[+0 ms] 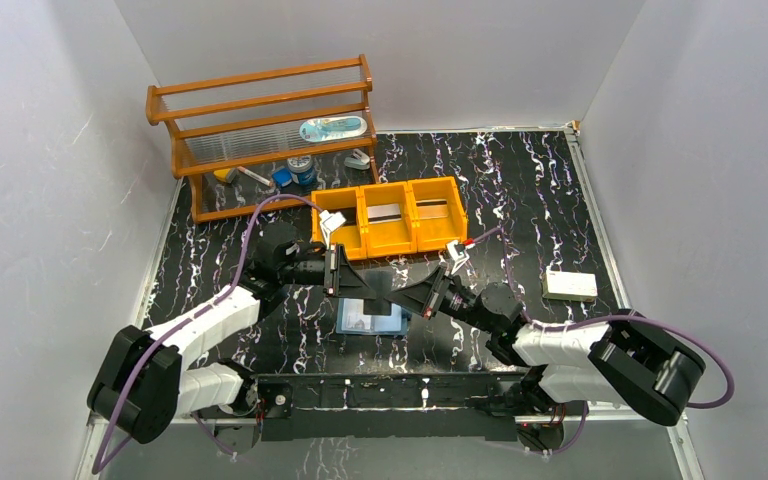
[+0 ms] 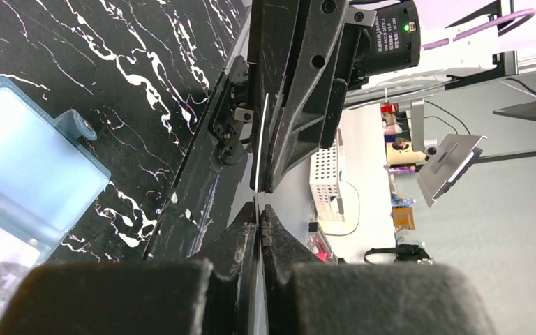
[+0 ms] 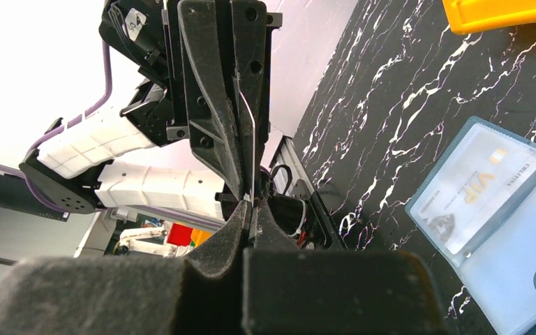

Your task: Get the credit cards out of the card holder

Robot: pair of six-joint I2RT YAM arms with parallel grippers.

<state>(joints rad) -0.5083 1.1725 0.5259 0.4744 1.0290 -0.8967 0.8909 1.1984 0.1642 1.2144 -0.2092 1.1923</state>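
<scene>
The light blue card holder [image 1: 370, 320] lies open on the black marbled table, under the spot where my two grippers meet tip to tip. My left gripper [image 1: 385, 288] and right gripper [image 1: 406, 296] are both shut on one thin credit card, seen edge-on in the left wrist view [image 2: 262, 139] and the right wrist view [image 3: 252, 125]. The card hangs in the air between them. The left fingertips [image 2: 259, 209] and right fingertips [image 3: 249, 206] pinch opposite ends. The holder [image 3: 509, 251] still holds a silver-grey VIP card [image 3: 474, 195] in a clear pocket. The holder's tab [image 2: 77, 129] shows in the left wrist view.
An orange three-compartment tray [image 1: 390, 247] stands just behind the grippers, with a card in the middle compartment [image 1: 384, 212] and one in the right [image 1: 437, 210]. A white box [image 1: 570, 285] lies at the right. A wooden rack [image 1: 260, 120] with small items stands at the back left.
</scene>
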